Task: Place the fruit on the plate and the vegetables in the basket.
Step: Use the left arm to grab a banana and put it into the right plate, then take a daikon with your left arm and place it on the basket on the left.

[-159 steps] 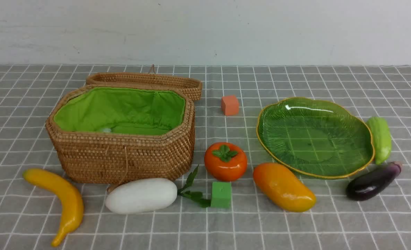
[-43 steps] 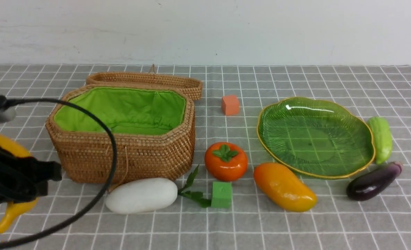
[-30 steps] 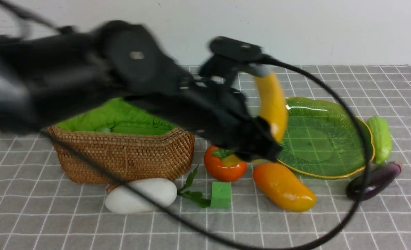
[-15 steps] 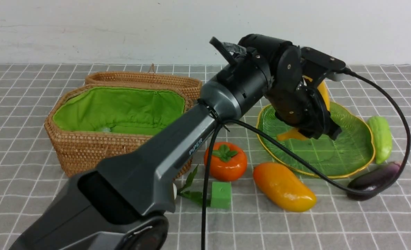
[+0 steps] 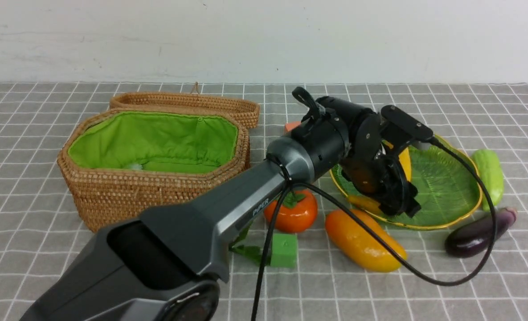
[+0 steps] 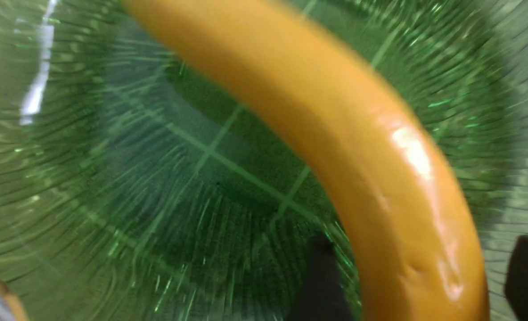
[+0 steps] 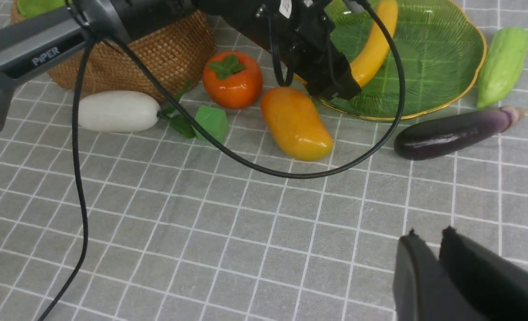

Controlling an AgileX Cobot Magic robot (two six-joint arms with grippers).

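Right gripper (image 7: 428,235): nearest the robot, high over the checked cloth (image 7: 201,232), jaws drawn almost together, holding nothing, well apart from the plate.
Mango (image 5: 364,240): lay on the cloth just before the plate's near rim, untouched.
Left gripper (image 5: 399,206): reached across from the left, opening around the banana (image 7: 376,42), over the near-left part of the plate (image 5: 451,187).
Banana's long axis: ran from the near-left rim up and away toward the dish's far side. Whether its lower end touched the glass could not be told.
Coming move, as judged: drawing away from the released banana, since the dish lay directly beneath the left hand.
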